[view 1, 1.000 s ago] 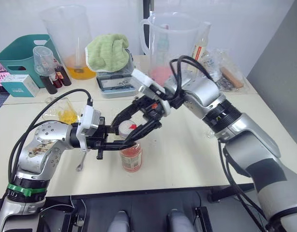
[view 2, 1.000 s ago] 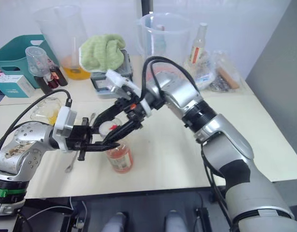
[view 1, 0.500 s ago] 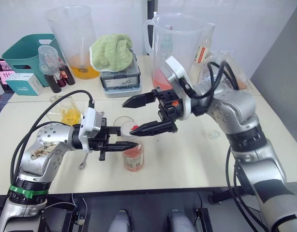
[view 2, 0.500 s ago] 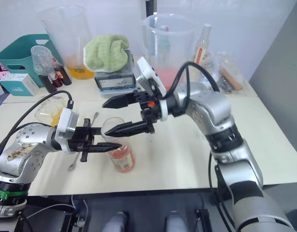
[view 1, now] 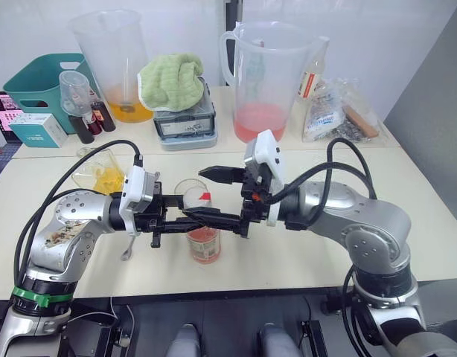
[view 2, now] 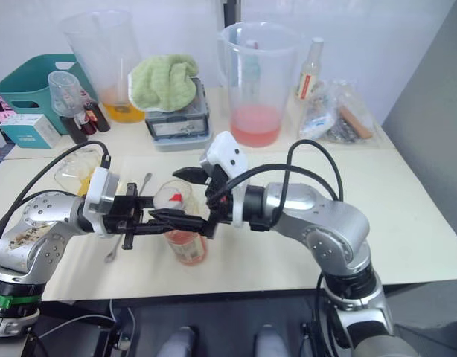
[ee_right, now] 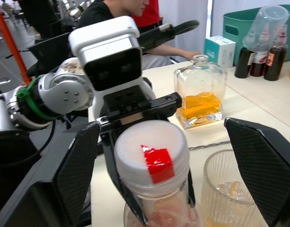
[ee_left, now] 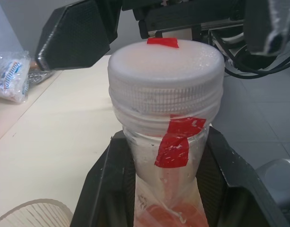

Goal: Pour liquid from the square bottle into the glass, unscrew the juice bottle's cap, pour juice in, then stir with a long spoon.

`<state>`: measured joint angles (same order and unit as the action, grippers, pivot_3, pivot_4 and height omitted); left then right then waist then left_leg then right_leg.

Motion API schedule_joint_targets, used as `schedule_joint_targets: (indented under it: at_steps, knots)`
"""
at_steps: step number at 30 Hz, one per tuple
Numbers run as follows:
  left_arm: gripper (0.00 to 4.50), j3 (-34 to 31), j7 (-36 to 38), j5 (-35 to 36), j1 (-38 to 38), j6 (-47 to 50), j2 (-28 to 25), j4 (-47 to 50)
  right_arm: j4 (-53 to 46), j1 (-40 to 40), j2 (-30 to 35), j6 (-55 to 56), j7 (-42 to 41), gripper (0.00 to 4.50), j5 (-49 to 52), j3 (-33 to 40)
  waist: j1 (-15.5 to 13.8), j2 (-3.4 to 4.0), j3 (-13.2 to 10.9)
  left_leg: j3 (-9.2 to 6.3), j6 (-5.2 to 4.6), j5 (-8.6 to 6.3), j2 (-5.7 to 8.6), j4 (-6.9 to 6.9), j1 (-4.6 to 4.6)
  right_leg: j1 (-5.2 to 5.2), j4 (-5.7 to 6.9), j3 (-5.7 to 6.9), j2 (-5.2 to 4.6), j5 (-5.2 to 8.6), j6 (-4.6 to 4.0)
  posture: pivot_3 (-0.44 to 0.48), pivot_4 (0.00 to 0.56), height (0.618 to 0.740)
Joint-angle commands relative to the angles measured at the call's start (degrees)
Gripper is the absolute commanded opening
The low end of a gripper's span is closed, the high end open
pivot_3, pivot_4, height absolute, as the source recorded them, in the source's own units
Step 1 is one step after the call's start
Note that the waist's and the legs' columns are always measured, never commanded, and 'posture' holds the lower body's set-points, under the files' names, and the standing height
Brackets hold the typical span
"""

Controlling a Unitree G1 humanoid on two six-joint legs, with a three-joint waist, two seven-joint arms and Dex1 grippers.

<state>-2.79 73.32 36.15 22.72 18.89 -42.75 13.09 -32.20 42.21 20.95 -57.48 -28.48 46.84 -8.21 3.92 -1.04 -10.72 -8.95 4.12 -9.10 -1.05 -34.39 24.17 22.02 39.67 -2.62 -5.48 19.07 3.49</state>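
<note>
Left gripper (view 1: pixel 190 216) clamps the neck of the slim clear plastic juice bottle (view 1: pixel 203 244); right gripper (view 1: pixel 213 196) spread wide around its white red-marked cap (ee_right: pixel 151 156), not touching.

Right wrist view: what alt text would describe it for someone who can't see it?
The juice bottle's white cap with red marking stands between the right claw's open black fingers, while the left claw clamps the neck below. Beside it stands the glass; behind, the square bottle holds yellow-orange liquid.
</note>
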Motion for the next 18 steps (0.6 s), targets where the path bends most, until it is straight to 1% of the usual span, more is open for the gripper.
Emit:
schedule_joint_targets:
  at_steps: [1,4,5,7,11,17,18]
  knots:
    - [1.27,1.46,0.53,-1.83,-1.26,1.05,-1.19,-1.11,-2.50,1.56,-0.19,-0.08,2.01,4.46,-0.38,0.55,0.02,0.00,0.00,0.00,0.00,0.00,0.00,0.00,0.00,0.00,0.00,0.00,0.00,0.00,0.00,0.000,0.150,0.740]
    - [1.27,1.30,0.56,-1.67,-1.54,1.15,-1.26,-0.86,-2.77,1.78,-0.40,-0.22,2.97,4.46,-0.66,0.20,0.03,0.01,0.00,0.00,0.00,0.00,-0.01,0.01,-0.01,0.00,0.00,0.00,0.00,0.00,0.00,0.000,0.150,0.740]
    - [1.27,1.23,0.55,-1.61,-1.65,1.19,-1.31,-0.79,-2.85,1.90,-0.44,-0.37,3.40,4.22,-0.72,0.11,0.03,0.01,0.00,0.00,0.00,0.00,-0.01,0.01,-0.01,0.00,0.00,0.00,0.00,0.00,0.00,0.000,0.150,0.740]
    - [1.27,1.08,0.64,-1.57,-1.87,1.15,-1.44,-0.73,-2.96,2.04,-0.48,-0.66,4.04,3.66,-0.67,-0.01,0.03,0.01,0.00,0.00,0.00,0.00,-0.01,0.01,-0.01,0.00,0.00,0.00,0.00,0.00,0.00,0.000,0.150,0.740]
    - [1.27,0.79,0.84,-1.56,-1.93,1.05,-1.64,-0.89,-2.83,2.44,-0.32,-1.17,4.11,2.25,-0.30,-0.22,0.03,0.01,0.01,0.00,0.00,0.00,-0.01,0.02,-0.02,0.00,0.00,0.00,0.00,0.00,0.00,0.000,0.150,0.740]
    - [1.27,0.60,0.85,-1.71,-2.16,0.88,-1.90,-0.87,-1.36,3.38,0.68,-0.20,0.81,0.28,-0.36,-0.89,0.05,0.02,0.01,0.02,0.00,0.00,-0.02,0.06,-0.06,0.00,0.00,0.00,0.01,0.01,-0.01,0.000,0.150,0.740]
    - [1.27,0.54,0.86,-1.70,-2.26,0.89,-1.96,-0.83,-1.14,3.51,0.76,0.05,0.08,0.02,-0.25,-0.82,0.05,0.02,0.01,0.02,0.00,0.00,-0.02,0.07,-0.07,0.00,0.00,0.00,0.01,0.01,-0.01,0.000,0.150,0.740]
